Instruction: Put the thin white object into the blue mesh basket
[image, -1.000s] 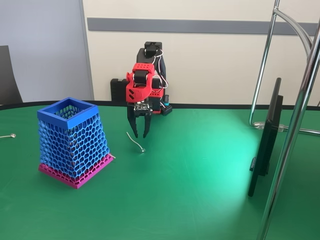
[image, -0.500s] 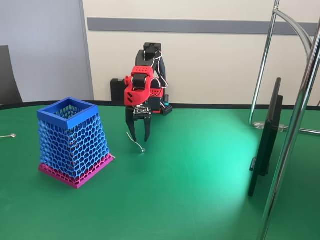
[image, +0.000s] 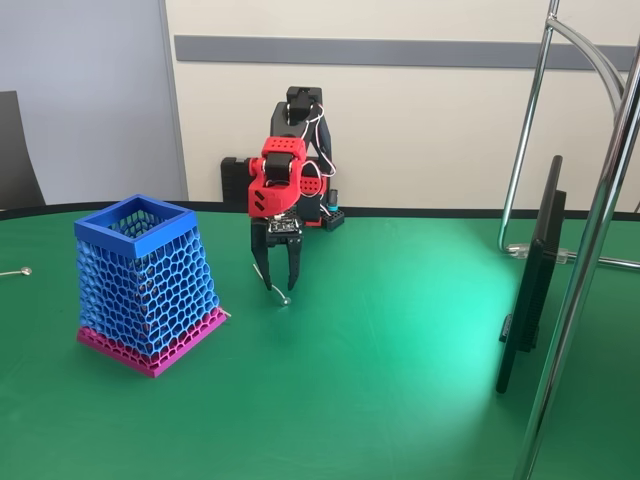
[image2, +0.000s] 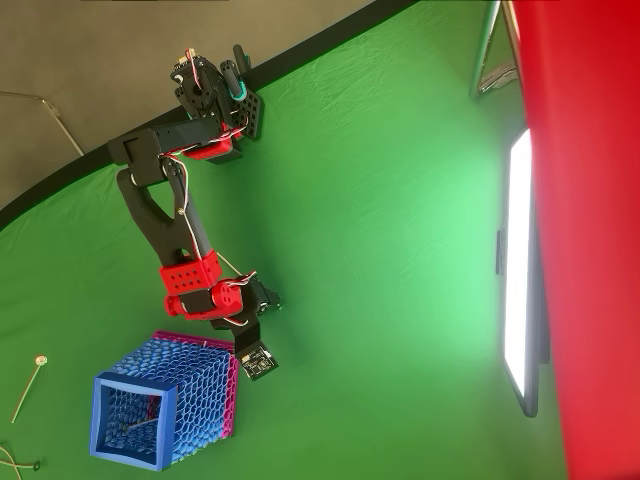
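The thin white object (image: 274, 288) lies on the green table as a curved strand, with its small ball end (image: 287, 300) pointing toward the camera. My red and black gripper (image: 281, 284) points straight down over it. It is open, with one finger on each side of the strand and the tips close to the table. The blue mesh basket (image: 150, 280) stands upright on its pink base, left of the gripper in the fixed view. In the overhead view the basket (image2: 170, 400) sits just below the arm's wrist.
A pale straight stick with a round tip (image: 15, 271) lies at the far left; in the overhead view that stick (image2: 28, 388) is left of the basket. A black monitor (image: 530, 290) and chrome stand tubes (image: 585, 300) occupy the right side.
The gripper has come down and shifted slightly, so its open fingers now straddle the strand. The strand and the basket have not moved.
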